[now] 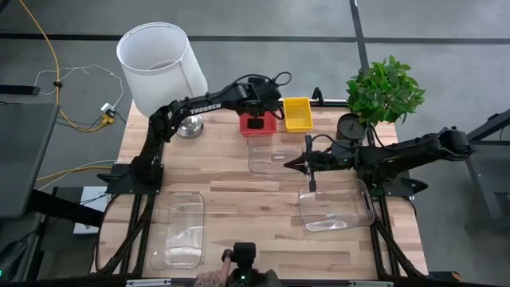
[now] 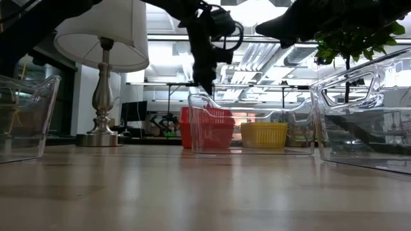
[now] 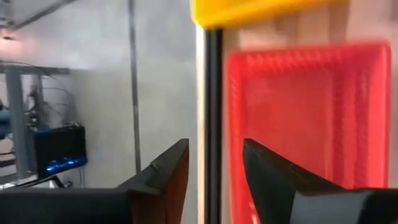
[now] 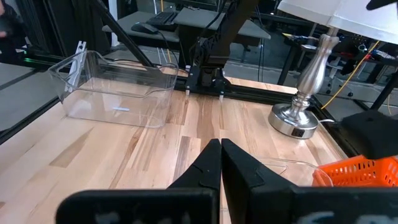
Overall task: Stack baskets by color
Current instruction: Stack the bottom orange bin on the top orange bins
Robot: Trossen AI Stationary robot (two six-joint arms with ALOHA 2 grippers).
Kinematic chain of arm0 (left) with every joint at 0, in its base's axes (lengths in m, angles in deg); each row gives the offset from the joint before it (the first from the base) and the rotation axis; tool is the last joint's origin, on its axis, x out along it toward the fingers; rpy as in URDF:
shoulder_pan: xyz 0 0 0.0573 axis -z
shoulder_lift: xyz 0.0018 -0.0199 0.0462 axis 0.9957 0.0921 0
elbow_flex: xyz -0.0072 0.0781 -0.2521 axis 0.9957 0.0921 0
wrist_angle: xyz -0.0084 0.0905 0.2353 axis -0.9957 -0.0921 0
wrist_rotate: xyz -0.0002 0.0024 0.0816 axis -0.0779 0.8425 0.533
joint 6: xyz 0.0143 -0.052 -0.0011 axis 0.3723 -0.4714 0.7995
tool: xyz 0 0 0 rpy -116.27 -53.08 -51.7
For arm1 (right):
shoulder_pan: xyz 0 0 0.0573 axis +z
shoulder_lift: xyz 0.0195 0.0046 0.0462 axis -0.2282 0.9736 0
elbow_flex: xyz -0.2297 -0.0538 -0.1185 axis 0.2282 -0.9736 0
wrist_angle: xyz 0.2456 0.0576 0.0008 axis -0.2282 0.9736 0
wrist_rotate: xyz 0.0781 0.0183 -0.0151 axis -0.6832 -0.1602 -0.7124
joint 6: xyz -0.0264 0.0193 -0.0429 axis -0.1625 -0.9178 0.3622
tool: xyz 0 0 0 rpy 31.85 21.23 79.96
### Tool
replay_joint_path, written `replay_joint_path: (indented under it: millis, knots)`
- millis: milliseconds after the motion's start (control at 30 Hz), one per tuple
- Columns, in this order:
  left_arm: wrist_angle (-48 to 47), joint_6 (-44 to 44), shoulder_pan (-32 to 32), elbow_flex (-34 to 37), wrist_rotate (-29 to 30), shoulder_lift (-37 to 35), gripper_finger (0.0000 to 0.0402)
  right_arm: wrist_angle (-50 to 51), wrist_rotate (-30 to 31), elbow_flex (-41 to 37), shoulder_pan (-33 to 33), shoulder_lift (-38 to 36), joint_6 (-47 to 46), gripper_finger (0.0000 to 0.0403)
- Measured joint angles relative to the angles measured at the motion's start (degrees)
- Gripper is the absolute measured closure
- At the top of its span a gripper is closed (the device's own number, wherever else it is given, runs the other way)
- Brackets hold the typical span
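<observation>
Red basket (image 1: 258, 124) sits directly beneath the left gripper (image 1: 256, 123), whose fingers stand parted over its far rim, pinching nothing; the yellow basket (image 1: 298, 113) lies just beside it. Light, springy mesh, likely best pinched at a stiff rim. The right gripper (image 1: 293, 165) waits, fingers pressed together.
</observation>
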Motion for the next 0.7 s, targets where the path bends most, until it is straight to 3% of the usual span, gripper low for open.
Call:
replay_joint_path:
  millis: [167, 367, 700]
  knots:
    - [2.3, -11.4, 0.4, -1.6, -1.1, -0.1, 0.0257, 0.0, 0.0, 0.0, 0.0, 0.0, -0.4, 0.0403]
    - [5.1, -26.1, -0.8, 1.3, -8.9, -0.1, 0.0271, 0.9, 0.0, 0.0, 0.0, 0.0, -0.4, 0.0403]
    - [20.8, -32.1, -0.9, 11.3, -3.5, -0.3, 0.0317, 1.2, 0.0, 0.0, 0.0, 0.0, -0.4, 0.0403]
